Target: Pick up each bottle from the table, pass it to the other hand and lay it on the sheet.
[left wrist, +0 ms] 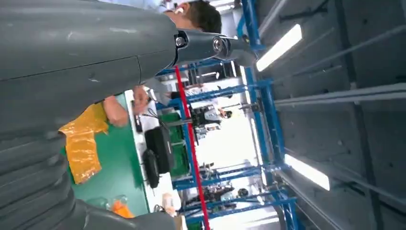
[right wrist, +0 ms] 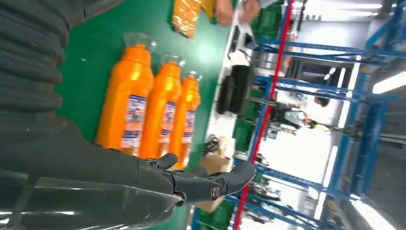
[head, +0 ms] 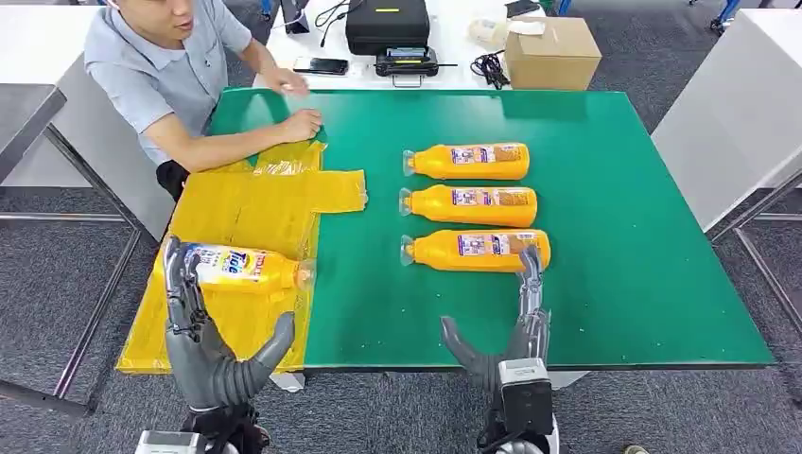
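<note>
An orange bottle with a Tide label (head: 241,268) lies on its side on the yellow sheet (head: 248,203), cap pointing right. My left hand (head: 213,350) stands open just in front of it, fingers (head: 174,279) upright by the bottle's base and thumb spread out to the right. Three more orange bottles (head: 468,161) (head: 470,205) (head: 478,250) lie in a row on the green table (head: 624,236). My right hand (head: 511,340) is open, its fingertips reaching the nearest bottle's base end. In the right wrist view the same three bottles (right wrist: 125,100) lie beyond the dark fingers (right wrist: 206,182).
A person sits at the far left corner, one hand (head: 301,124) pressing the sheet's far end. Behind the table stand a cardboard box (head: 553,52), a black case (head: 388,24) and a phone (head: 320,65). A white table (head: 747,113) flanks the right side.
</note>
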Controlling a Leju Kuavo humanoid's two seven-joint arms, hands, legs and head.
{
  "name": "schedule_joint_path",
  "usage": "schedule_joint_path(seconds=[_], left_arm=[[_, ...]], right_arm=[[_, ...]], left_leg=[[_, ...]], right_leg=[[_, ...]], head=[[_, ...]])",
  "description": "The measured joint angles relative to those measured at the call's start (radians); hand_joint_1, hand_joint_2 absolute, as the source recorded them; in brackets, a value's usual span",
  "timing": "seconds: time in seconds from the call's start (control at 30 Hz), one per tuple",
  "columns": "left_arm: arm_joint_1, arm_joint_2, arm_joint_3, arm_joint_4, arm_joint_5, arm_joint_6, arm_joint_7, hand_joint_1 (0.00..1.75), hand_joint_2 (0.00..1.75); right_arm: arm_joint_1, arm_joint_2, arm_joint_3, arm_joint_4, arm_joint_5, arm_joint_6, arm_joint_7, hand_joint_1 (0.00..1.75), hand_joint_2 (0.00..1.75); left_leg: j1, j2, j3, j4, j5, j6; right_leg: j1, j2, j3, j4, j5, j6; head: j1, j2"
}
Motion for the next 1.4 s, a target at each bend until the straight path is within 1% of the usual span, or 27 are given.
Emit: schedule_joint_path(seconds=[0.17,1.4], left_arm=[[-0.007,0.000,0.009,0.000,-0.019,0.001,0.000,0.00,1.75],[-0.016,0.001,0.050,0.000,-0.039,0.018,0.000,0.00,1.75]], right_arm=[[-0.006,0.005,0.003,-0.019,0.034,0.010,0.001,0.00,1.75],[-0.016,0.011,0.006,-0.021,0.036,0.031,0.005,0.00,1.75]], left_leg=[[0.000,0.000,0.000,0.000,0.000,0.000],[0.000,0.000,0.000,0.000,0.000,0.000]], right_leg=[[0.000,0.000,0.000,0.000,0.000,0.000],[0.000,0.000,0.000,0.000,0.000,0.000]], head=[[0.000,0.000],[0.000,0.000]])
